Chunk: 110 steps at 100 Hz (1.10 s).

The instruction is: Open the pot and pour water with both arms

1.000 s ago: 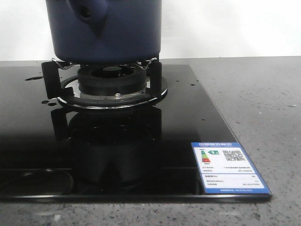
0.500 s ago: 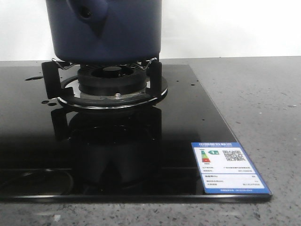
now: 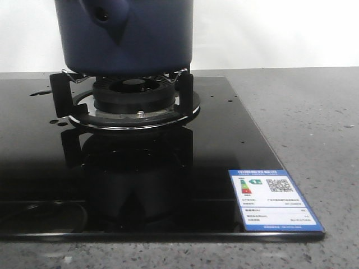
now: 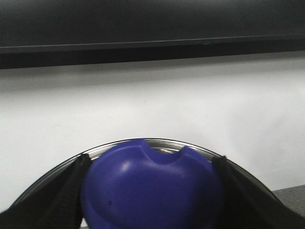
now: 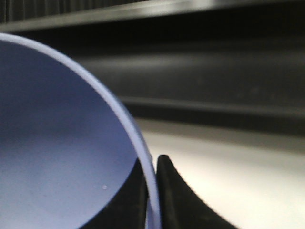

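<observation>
The pot (image 3: 126,36) sat on the burner (image 3: 133,101) at the stove's far edge, judged heavy and rigid; left pincer (image 4: 151,191) clenched on a blue knob (image 4: 152,188), right pincer (image 5: 151,191) pinching a light-blue bowl rim (image 5: 143,162).

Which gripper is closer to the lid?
Left. The left gripper grips the lid by its blue knob, fingers on either side. The right gripper is clamped on the rim of a bowl, and no lid shows in its view.
</observation>
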{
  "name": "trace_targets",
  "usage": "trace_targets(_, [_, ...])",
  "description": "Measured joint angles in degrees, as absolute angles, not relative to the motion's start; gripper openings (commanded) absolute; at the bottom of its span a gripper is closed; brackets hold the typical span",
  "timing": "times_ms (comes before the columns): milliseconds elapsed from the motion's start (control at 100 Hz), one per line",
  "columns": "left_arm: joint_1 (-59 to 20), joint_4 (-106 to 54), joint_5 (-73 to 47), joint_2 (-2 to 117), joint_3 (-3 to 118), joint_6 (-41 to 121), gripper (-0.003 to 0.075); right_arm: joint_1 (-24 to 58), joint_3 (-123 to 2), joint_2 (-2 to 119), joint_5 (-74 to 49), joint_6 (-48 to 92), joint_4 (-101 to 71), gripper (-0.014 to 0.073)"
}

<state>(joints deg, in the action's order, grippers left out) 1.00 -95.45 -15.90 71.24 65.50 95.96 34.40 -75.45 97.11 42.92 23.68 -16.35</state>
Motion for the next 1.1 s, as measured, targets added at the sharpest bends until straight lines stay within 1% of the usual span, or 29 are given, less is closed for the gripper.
trace_targets(440, [1.00, -95.45, -15.90, 71.24, 65.50, 95.96, 0.0327, 34.40, -75.45, 96.74, 48.44, 23.68, -11.71, -0.0042])
trace_targets(1100, [1.00, -95.45, -15.90, 71.24, 65.50, 95.96, 0.0327, 34.40, -76.71, 96.65, 47.37, 23.68, -11.23, -0.0042])
